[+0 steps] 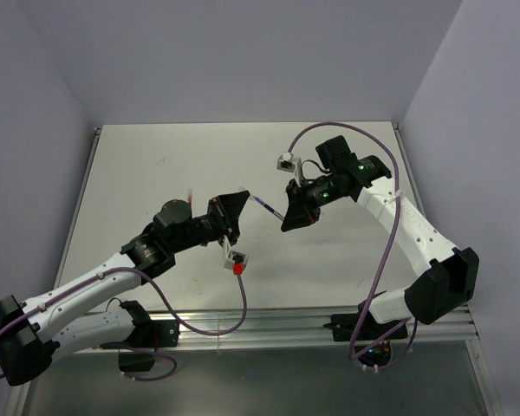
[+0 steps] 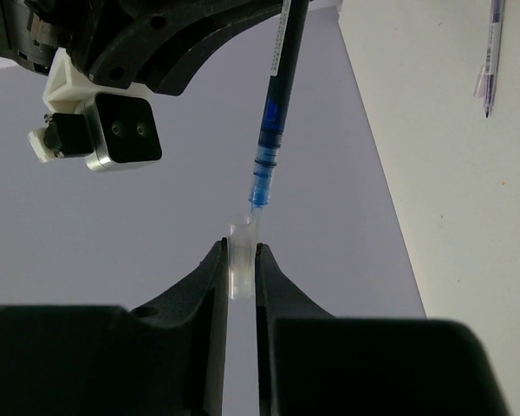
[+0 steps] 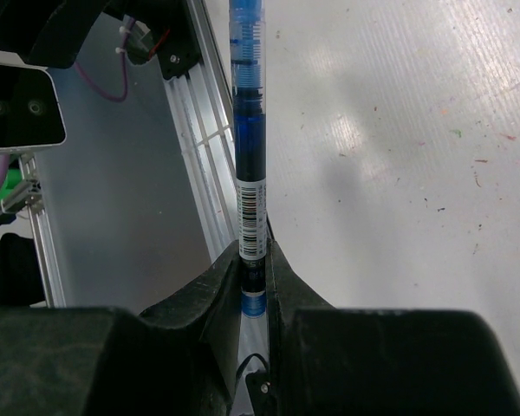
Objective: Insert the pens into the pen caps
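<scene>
My left gripper (image 2: 241, 253) is shut on a clear pen cap (image 2: 240, 247), held roughly level with its open mouth toward the right gripper. My right gripper (image 3: 253, 260) is shut on the blue pen (image 3: 248, 147) near its rear end. In the left wrist view the blue pen (image 2: 273, 104) comes down from above, and its tip is at the cap's mouth. From above, the pen (image 1: 265, 205) bridges the gap between the left gripper (image 1: 241, 196) and the right gripper (image 1: 288, 217), above the table's middle. A pale clear pen (image 2: 491, 56) lies on the table. The red pen is not clearly in view.
The white table (image 1: 156, 173) has an aluminium rail (image 1: 269, 322) along its near edge and grey walls on three sides. A small red spot (image 1: 238, 269) shows below the left wrist. The two wrist cameras (image 2: 121, 130) are close together.
</scene>
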`<state>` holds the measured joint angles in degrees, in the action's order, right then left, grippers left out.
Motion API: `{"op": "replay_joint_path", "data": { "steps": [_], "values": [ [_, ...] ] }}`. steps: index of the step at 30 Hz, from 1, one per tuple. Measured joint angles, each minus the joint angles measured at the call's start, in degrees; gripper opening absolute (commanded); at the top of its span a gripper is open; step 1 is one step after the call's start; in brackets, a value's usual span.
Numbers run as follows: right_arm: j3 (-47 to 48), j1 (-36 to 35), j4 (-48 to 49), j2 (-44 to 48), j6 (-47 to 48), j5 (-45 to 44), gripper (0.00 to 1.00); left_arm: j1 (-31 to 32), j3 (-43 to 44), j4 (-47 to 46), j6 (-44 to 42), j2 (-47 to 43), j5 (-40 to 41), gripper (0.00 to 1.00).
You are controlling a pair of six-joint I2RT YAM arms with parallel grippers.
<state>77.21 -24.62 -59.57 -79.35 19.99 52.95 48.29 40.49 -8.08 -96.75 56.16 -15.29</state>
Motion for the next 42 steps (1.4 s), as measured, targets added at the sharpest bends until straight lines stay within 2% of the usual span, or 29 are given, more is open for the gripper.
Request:
{"op": "replay_joint_path", "data": {
  "steps": [10,19,42],
  "values": [
    [0.00,0.00,0.00,0.04,-0.17,-0.79,0.00,0.50,0.11,0.83,1.09,2.32,1.81,0.00],
    [-0.52,0.00,-0.04,0.81,-0.24,-1.09,0.00,-1.86,0.37,1.88,1.97,2.89,2.64,0.00],
    [-0.52,0.00,-0.04,0.74,-0.63,-1.33,0.00,-1.90,0.66,1.44,3.21,1.73,0.15,0.00]
  ]
}}
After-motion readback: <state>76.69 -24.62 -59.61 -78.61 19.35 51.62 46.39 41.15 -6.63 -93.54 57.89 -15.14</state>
